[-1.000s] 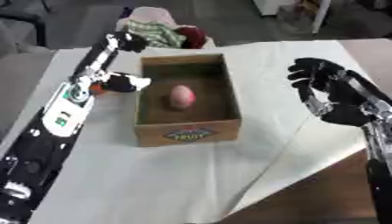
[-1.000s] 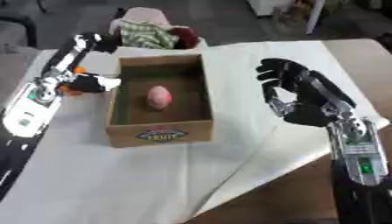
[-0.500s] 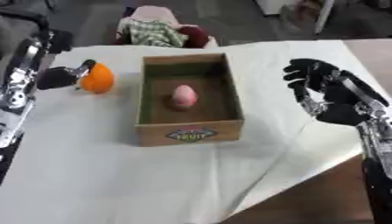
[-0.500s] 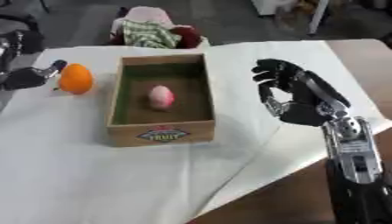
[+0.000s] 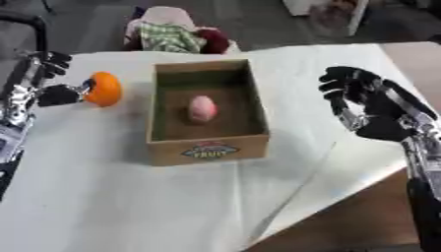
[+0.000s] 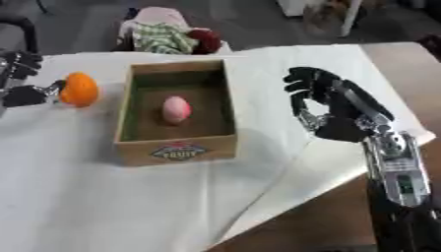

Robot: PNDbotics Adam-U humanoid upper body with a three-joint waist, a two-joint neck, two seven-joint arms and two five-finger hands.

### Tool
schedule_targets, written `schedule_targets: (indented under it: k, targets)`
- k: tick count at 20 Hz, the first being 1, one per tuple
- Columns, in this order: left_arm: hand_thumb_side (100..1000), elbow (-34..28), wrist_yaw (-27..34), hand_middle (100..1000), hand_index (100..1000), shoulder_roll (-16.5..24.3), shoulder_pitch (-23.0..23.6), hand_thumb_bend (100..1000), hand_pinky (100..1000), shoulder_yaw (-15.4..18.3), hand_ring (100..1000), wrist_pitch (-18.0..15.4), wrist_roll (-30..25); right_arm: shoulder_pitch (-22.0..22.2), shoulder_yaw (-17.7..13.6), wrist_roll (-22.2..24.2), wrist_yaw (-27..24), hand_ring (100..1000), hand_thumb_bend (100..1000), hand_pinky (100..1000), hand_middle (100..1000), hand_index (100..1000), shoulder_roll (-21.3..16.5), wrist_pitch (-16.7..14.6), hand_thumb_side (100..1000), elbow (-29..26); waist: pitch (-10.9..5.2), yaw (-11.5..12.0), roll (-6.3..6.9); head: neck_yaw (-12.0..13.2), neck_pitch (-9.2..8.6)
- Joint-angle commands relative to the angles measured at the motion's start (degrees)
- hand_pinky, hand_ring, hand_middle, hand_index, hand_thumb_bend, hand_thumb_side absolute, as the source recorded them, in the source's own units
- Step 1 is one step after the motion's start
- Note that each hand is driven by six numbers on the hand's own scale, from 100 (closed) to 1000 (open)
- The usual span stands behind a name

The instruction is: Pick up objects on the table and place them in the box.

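While left hand (image 5: 53, 93) touches orange fruit (image 5: 103, 89) beside box (image 5: 206, 150), right hand (image 6: 331, 109) hovers half-curled, empty.

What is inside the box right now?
One pink egg-shaped thing lies on the brown floor of the box. The near wall hides a strip of floor behind it. The orange is outside, at the left hand.

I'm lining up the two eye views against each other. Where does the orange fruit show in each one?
Left eye view: the orange fruit sits left of centre in the upper half, beside the left robot hand.
Right eye view: it lies nearer the left edge, at about the same height.
Shared landmark: the cardboard box stands just right of the fruit in both views.
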Motion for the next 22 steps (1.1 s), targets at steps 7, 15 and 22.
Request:
schedule_targets:
  k: [7,15,22]
  targets:
    - [180,9.4,-4.1,645,755,-0.4,-3.1,556,801,0.1,707,-3.9,1.7,-1.7,0.4,0.3,0.5,817,100,788,796,905,-0.3,-0.7,228,0.2,-0.17,-0.9,-0.44,0.2,-0.7]
    - [163,11.5,-4.8,631,750,-1.5,-4.6,591,790,-0.2,692,-5.1,2.5,-2.2,0.5,0.3,0.5,817,100,788,796,905,-0.3,-1.0,231,0.7,0.3,-2.2,-0.55,0.4,-0.92]
    - [222,11.5,-6.0,492,609,-1.9,-5.2,100,732,-0.2,579,-4.5,5.7,-2.2,0.5,0.5,0.6,817,100,787,796,904,-0.3,-1.1,241,0.8,0.58,-2.6,-0.35,0.7,-1.01]
